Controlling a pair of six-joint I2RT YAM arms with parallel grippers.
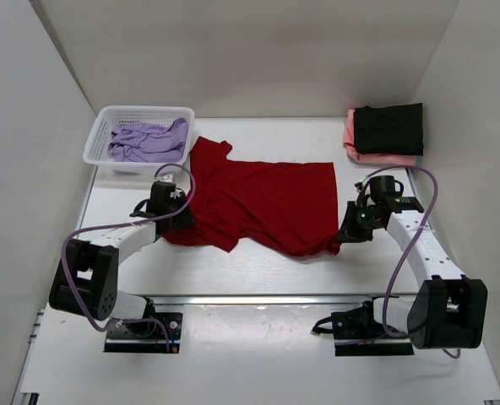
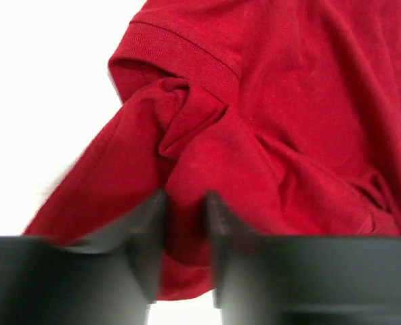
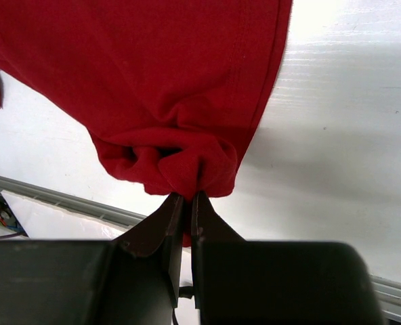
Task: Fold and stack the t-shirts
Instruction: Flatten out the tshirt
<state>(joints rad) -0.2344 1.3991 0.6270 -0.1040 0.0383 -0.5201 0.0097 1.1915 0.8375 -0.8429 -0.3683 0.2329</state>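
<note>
A bright red t-shirt lies spread across the middle of the table, rumpled at its near edge. My left gripper is at its left near corner, and the left wrist view shows its jaws closing on a bunched fold of red cloth. My right gripper is at the shirt's right near corner, shut on a pinch of red cloth. A folded black t-shirt lies on a folded salmon pink one at the back right. A pale lavender t-shirt lies crumpled in the basket.
A white plastic mesh basket stands at the back left. White walls close in the table on the left, back and right. A metal rail runs along the near edge between the arm bases.
</note>
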